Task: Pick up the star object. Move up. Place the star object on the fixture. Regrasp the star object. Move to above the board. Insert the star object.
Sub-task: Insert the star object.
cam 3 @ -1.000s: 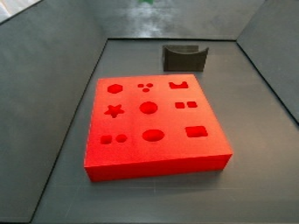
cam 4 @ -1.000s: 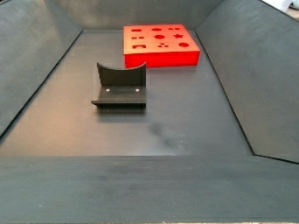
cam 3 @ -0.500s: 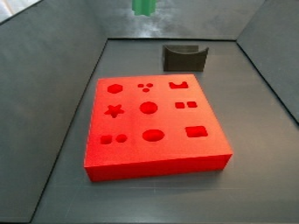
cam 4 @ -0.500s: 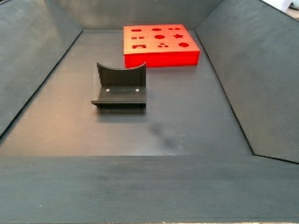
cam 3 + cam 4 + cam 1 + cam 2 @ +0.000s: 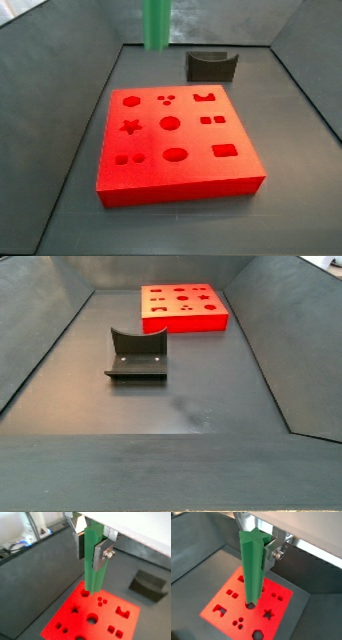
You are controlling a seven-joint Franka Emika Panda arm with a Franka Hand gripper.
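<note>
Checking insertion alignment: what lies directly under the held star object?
In both wrist views the gripper holds the star object upright above the board. Its lower tip covers part of the board, so the cut-out beneath cannot be identified.

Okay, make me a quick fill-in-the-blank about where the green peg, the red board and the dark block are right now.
1. The gripper is shut on the ______ peg, high above the floor.
2. The peg hangs ______, its free end pointing down at the board.
3. The board is coloured ______.
4. The fixture holds ______ in its notch.

Missing words: green; upright; red; nothing
</note>
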